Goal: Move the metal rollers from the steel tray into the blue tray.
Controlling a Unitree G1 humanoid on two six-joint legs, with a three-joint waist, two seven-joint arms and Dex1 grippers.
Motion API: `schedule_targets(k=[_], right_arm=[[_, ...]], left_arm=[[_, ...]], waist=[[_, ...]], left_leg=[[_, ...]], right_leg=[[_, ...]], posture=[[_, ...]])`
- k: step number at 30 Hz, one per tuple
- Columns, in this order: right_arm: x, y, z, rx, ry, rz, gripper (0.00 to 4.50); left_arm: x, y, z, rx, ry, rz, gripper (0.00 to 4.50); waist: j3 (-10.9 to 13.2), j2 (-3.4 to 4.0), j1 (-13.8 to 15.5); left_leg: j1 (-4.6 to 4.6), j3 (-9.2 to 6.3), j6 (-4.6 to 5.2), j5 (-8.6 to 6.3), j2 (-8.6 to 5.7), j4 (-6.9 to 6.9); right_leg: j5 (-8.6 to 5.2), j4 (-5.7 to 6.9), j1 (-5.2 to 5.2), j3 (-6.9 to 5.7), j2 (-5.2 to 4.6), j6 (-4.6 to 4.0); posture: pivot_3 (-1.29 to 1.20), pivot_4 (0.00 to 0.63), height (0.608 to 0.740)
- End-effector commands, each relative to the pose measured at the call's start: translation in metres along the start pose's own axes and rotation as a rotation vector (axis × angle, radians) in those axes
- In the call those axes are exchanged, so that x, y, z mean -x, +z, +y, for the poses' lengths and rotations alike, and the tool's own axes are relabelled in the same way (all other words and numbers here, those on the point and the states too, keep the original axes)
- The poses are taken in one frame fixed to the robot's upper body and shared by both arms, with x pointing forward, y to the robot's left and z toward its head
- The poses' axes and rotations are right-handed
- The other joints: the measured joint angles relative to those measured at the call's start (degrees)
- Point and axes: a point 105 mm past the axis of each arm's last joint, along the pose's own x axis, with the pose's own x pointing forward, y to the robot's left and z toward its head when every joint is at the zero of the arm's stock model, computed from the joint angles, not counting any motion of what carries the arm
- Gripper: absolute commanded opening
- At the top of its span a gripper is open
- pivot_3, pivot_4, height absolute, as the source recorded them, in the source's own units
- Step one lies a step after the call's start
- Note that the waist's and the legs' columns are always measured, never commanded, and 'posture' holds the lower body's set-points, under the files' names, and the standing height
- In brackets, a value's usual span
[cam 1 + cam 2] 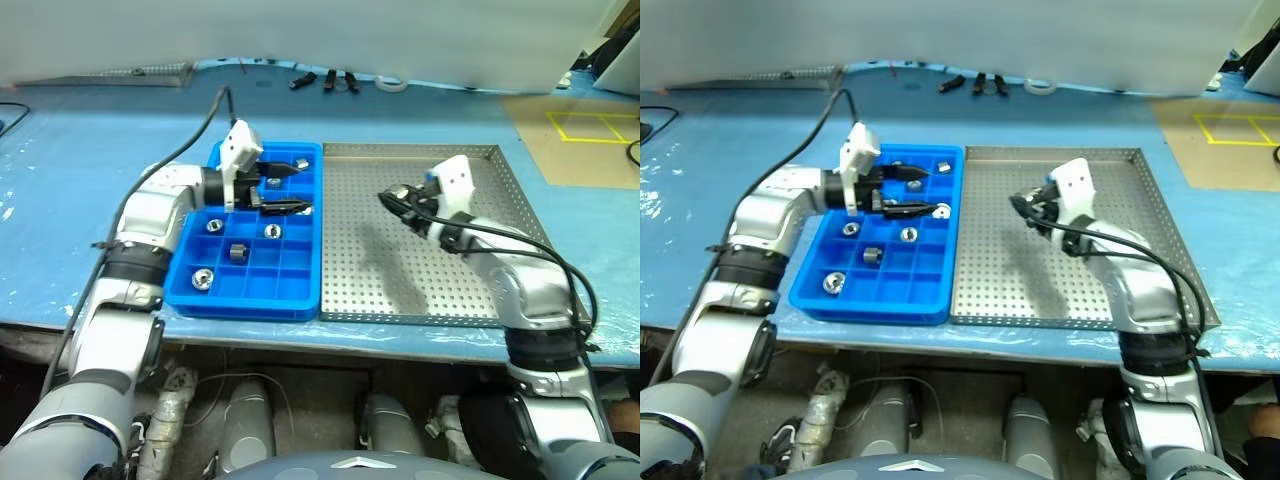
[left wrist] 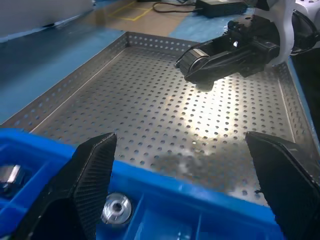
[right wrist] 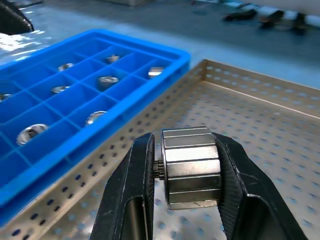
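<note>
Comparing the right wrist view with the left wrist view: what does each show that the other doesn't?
Right wrist view: a metal roller clamped between the right gripper's fingers, with several filled blue tray compartments.
Left wrist view: the left gripper spread open, and the right gripper from outside.
Both: the steel tray's perforated floor beside the blue tray.

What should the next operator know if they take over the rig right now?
Right gripper: shut on a metal roller, held above the steel tray.
Left gripper: open, holding nothing, over the far end of the blue tray.
Done: at least six rollers sit in separate compartments of the blue tray.
The steel tray's visible floor has no loose rollers.
Still to do: carry the held roller over to a free compartment of the blue tray and release it; that looks like the last one.
</note>
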Motion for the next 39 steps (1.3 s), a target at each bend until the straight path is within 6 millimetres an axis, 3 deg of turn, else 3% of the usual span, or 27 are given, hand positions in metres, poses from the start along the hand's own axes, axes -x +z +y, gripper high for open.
schedule_targets(k=[1, 5, 10, 16, 23, 31, 36, 39], right_arm=[[-0.017, 0.016, 0.014, 0.046, 0.091, -0.052, 1.22], [-0.040, 0.023, 0.035, 0.058, 0.209, -0.065, 1.22], [-0.054, 0.022, 0.050, 0.069, 0.292, -0.063, 1.22], [-0.054, 0.021, 0.065, 0.058, 0.388, -0.050, 1.22], [-0.054, 0.017, 0.106, 0.070, 0.537, -0.008, 1.22], [-0.030, -0.006, 0.113, -0.029, 0.590, 0.112, 1.22], [-0.037, -0.006, 0.084, 0.037, 0.449, 0.114, 1.22], [-0.035, -0.004, 0.078, 0.048, 0.437, 0.110, 1.22]], left_arm=[[0.021, 0.013, 0.001, -0.032, 0.081, -0.028, 4.33], [0.049, 0.007, -0.004, -0.010, 0.190, -0.007, 4.33], [0.072, 0.000, -0.015, 0.019, 0.287, 0.017, 4.33], [0.089, -0.004, -0.024, 0.050, 0.364, 0.030, 4.33], [0.098, -0.011, -0.029, 0.080, 0.404, 0.055, 4.33], [0.095, -0.019, -0.041, 0.125, 0.391, 0.073, 4.33], [0.091, -0.019, -0.041, 0.133, 0.377, 0.069, 4.33], [0.086, -0.019, -0.041, 0.134, 0.360, 0.067, 4.33]], waist=[[0.00, 0.01, 0.98], [0.01, 0.01, 1.99], [0.01, 0.01, 4.07], [0.01, 0.01, 5.97], [0.01, 0.00, 6.58], [0.00, 0.00, 7.99], [0.00, -0.01, 7.94], [0.00, -0.01, 7.93]], left_leg=[[-0.14, -0.05, -0.02, 0.01, 0.00, 0.01], [-0.38, -0.13, -0.09, 0.05, 0.04, 0.01], [-0.42, -0.24, -0.25, 0.14, 0.10, -0.11], [-0.46, -0.35, -0.35, 0.20, 0.10, -0.10], [-0.41, -0.47, -0.47, 0.27, 0.09, -0.14], [-0.46, -0.53, -0.69, 0.40, 0.09, -0.21], [-0.39, -0.53, -0.77, 0.45, 0.08, -0.22], [-0.34, -0.55, -0.85, 0.50, 0.09, -0.31]], right_leg=[[0.00, 0.02, -0.10, -0.14, 0.00, 0.00], [0.00, 0.21, -0.42, -0.49, -0.01, 0.00], [-0.04, 0.24, -0.45, -0.54, -0.01, -0.06], [-0.04, 0.26, -0.47, -0.54, 0.00, -0.06], [-0.04, 0.36, -0.48, -0.52, 0.01, -0.05], [-0.05, 0.29, -0.49, -0.49, 0.03, -0.02], [-0.04, 0.43, -0.53, -0.40, 0.02, -0.01], [-0.04, 0.50, -0.54, -0.36, 0.03, -0.01]], posture=[[0.10, 0.150, 0.740], [0.20, 0.150, 0.740], [0.28, 0.150, 0.740], [0.34, 0.150, 0.740], [0.37, 0.150, 0.740], [0.37, 0.150, 0.740], [0.34, 0.150, 0.740], [0.32, 0.150, 0.740]])
